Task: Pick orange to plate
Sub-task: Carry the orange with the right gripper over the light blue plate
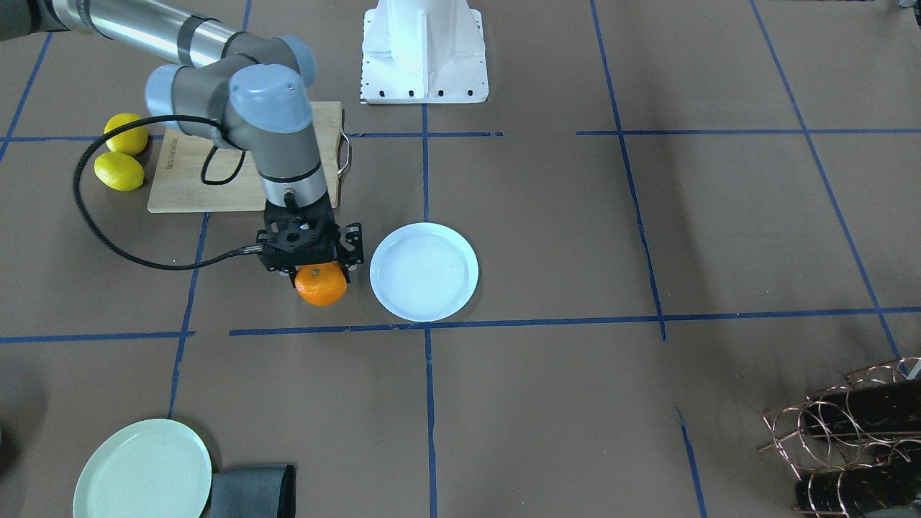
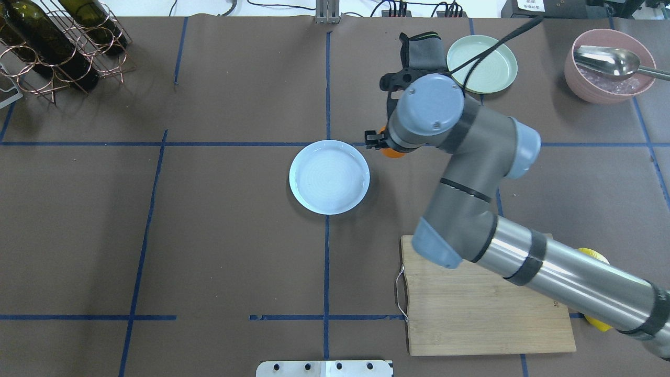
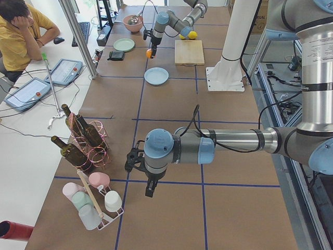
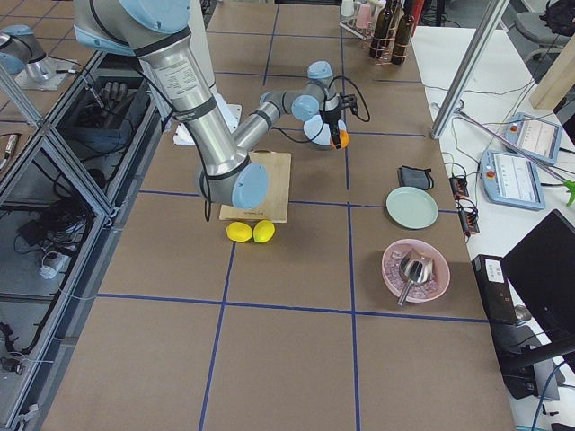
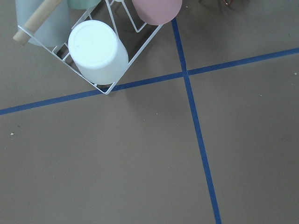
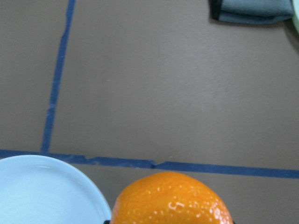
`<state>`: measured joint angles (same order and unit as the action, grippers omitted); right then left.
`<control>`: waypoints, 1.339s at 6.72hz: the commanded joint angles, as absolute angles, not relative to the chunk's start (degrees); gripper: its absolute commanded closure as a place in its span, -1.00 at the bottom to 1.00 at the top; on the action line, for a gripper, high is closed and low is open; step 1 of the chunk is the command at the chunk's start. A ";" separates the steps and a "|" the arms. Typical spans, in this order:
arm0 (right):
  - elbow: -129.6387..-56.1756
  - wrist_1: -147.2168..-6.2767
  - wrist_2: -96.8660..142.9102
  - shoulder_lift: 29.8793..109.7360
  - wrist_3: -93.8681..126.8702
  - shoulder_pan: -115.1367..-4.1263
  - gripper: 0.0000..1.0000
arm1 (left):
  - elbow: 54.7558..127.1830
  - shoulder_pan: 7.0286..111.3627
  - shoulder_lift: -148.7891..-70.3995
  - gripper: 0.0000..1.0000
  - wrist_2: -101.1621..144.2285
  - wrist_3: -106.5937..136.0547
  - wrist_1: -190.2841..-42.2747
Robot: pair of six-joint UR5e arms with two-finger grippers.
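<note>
The orange (image 1: 321,284) is a bright mandarin hanging under my right gripper (image 1: 319,273), which is shut on it just left of the plate in the front-facing view. The plate (image 1: 424,271) is pale bluish-white, round and has nothing in it. From overhead only a sliver of the orange (image 2: 390,152) peeks out beneath the wrist, right of the plate (image 2: 330,177). In the right wrist view the orange (image 6: 170,200) fills the bottom edge, with the plate's rim (image 6: 70,175) at lower left. My left gripper (image 3: 137,159) shows only in the left side view, far from both; I cannot tell whether it is open or closed.
Two lemons (image 1: 122,152) lie beside a wooden cutting board (image 1: 187,180). A pale green plate (image 1: 144,471) and a grey cloth (image 1: 252,491) sit at the table's far edge. A wine rack (image 1: 849,432), a pink bowl with a spoon (image 2: 610,65) and a cup rack (image 5: 96,51) stand around.
</note>
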<state>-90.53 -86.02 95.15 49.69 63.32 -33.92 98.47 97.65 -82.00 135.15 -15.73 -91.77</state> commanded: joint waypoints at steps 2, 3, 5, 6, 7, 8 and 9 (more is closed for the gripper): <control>-75.00 -88.59 87.90 36.05 73.11 -26.21 0.21 | 98.44 97.65 -82.00 -1.00 135.18 -15.73 -91.85; -74.36 -88.68 86.06 36.04 73.21 -25.41 0.20 | 98.44 97.65 -82.00 -1.00 135.18 -15.73 -91.85; -72.95 -88.33 85.43 36.04 73.30 -24.96 0.16 | 98.44 97.65 -82.00 -1.00 135.18 -15.73 -91.85; -72.95 -88.33 85.43 36.04 73.30 -24.53 0.13 | 98.44 97.65 -82.00 -1.00 135.18 -15.73 -91.85; -72.95 -88.33 85.43 36.04 73.30 -24.52 -0.02 | 98.44 97.65 -82.09 -1.00 135.18 -15.73 -91.85; -72.95 -88.07 85.43 36.04 73.30 -24.52 -0.80 | 98.44 97.65 -82.09 -1.00 135.18 -15.73 -91.85; -73.30 -88.07 85.43 36.04 73.21 -24.52 -1.00 | 98.52 97.65 -82.09 -1.00 135.18 -15.73 -91.85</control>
